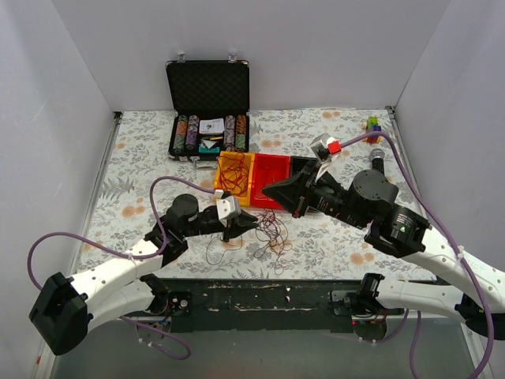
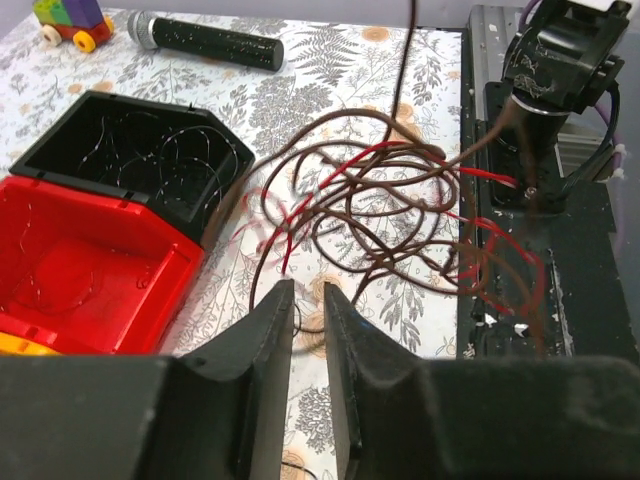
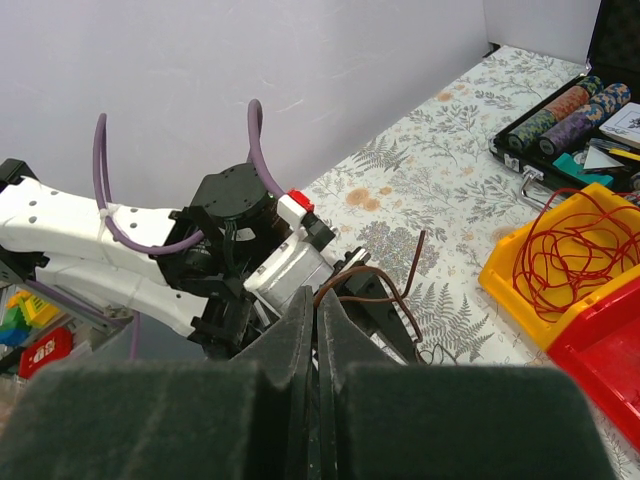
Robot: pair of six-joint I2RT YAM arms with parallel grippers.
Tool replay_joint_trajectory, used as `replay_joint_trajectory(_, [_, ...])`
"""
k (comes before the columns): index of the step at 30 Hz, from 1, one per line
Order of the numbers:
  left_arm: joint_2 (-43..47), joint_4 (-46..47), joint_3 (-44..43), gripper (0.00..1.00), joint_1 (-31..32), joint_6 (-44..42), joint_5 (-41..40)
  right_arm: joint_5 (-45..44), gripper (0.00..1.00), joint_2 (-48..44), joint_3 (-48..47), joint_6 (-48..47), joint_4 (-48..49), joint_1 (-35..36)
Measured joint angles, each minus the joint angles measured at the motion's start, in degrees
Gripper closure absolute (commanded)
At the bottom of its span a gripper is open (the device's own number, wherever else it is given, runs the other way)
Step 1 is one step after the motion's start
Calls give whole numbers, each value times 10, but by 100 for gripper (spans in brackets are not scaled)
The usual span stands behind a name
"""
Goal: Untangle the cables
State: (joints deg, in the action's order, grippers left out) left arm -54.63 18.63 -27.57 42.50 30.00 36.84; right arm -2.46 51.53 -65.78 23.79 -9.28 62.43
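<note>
The cables [image 1: 272, 230] are a loose nest of thin dark brown and red wires hanging above the flowered table, in front of the bins. In the left wrist view they [image 2: 400, 210] spread just beyond my left gripper [image 2: 309, 292]. Its jaws stand a narrow gap apart, with a thin dark loop lying between the tips. From above, the left gripper [image 1: 251, 223] is at the nest's left edge. My right gripper [image 3: 317, 300] is shut on a brown wire [image 3: 385, 285] that arches up over the left gripper's fingers. From above, the right gripper [image 1: 270, 189] hovers over the red bin.
A yellow bin [image 1: 223, 183] holds coiled red-orange wires [image 3: 575, 245]. Beside it are a red bin [image 1: 271, 180] and a black bin [image 2: 130, 160]. An open poker-chip case [image 1: 207, 110] stands behind them. A microphone [image 2: 210, 42] and a toy [image 2: 70, 20] lie far right. The black base plate [image 2: 540, 300] runs along the table's near edge.
</note>
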Motion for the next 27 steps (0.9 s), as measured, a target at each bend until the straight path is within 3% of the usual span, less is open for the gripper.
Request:
replay_joint_trajectory(4, [9,-8,10,52,-4,-7,-17,0,99,-1,0,0,0,0])
replay_joint_trajectory(6, [15,-10,13,37,-7,-8,-19,1,99,-1,0,0,0,0])
replay_joint_trajectory(9, [29,-20,15,31,-13,-13,-17,1,99,-1,0,1,0,0])
replay_joint_trajectory(17, [55,-88,11,31,-51,-72,-32,1,99,-2,0,1,0,0])
replay_joint_trajectory(27, [72,-193,-46,46,-64,-76,-12,-4,99,-5,0,1,0,0])
